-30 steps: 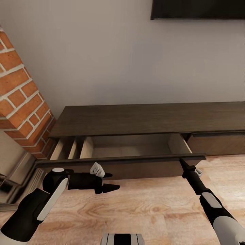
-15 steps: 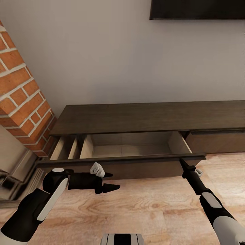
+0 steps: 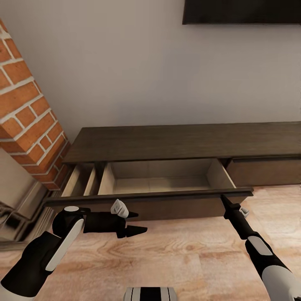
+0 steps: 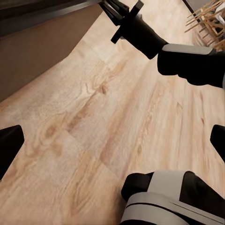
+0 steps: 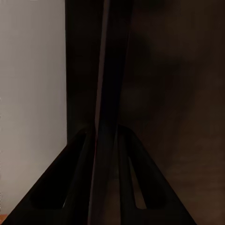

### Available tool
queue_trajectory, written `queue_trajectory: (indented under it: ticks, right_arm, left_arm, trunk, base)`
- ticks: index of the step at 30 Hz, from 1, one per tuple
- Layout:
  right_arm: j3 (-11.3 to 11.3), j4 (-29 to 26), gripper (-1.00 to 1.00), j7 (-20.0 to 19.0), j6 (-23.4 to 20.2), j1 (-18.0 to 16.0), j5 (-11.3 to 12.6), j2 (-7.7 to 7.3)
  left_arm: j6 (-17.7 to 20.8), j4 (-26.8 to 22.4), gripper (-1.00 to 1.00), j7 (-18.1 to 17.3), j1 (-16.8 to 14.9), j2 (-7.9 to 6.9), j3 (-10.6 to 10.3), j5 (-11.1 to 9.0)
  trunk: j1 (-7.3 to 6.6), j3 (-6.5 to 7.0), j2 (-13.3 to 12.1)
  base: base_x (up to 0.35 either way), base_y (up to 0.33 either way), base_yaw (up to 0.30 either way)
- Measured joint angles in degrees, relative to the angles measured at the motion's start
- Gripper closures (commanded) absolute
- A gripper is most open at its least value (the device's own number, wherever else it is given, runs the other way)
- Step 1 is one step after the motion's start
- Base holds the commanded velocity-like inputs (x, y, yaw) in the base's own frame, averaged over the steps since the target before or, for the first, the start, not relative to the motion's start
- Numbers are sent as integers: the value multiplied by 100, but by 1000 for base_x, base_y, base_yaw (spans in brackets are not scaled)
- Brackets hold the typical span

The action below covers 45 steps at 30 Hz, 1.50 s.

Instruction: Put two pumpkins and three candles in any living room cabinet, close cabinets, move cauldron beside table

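Illumination was even and diffuse, with no visible source. The wall (image 3: 138, 75) was rendered flat pale grey with no glare. Soft shadow lay beneath the cabinet (image 3: 179, 142) top, darkening the open drawer's rear. The floor (image 4: 108, 122) appeared bright and sharp. The right wrist view was dim, near-black, with low contrast. Renders showed slight compression softness.

Red brick column (image 3: 29, 121) at left — pale mortar lines; plain grey wall (image 3: 138, 71); dark screen (image 3: 241, 11) (lower edge only) high up; light wood-plank floor (image 3: 188, 255).
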State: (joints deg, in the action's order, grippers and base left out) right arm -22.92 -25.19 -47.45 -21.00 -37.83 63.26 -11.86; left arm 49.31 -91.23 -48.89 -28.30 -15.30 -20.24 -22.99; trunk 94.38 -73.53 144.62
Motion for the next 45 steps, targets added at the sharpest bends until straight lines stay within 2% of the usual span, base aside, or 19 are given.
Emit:
queue_trajectory:
  ticks: [41, 42, 43, 45]
  right_arm:
    - [-74, 4, 100, 5, -7, -1, 4, 31]
    - [-71, 4, -100, 5, -7, -1, 5, 30]
    - [256, 12, -100, 18, 13, 4, -84, 31]
    - [280, 19, -100, 26, 31, 7, -126, 27]
  left_arm:
    - [-20, 0, -100, -1, 2, -4, -9, 1]
    - [-20, 0, -100, -1, 0, -4, -9, 1]
    - [-20, 1, -100, -1, -2, -4, -10, 0]
    - [-20, 1, -100, -1, -1, 1, -10, 1]
  trunk:
    - [-1, 0, 0]
    - [-1, 0, 0]
    - [-1, -1, 0]
    - [-1, -1, 0]
  base:
    - [-49, 0, 0]
    - [-2, 0, 0]
    - [-1, 0, 0]
    - [0, 0, 0]
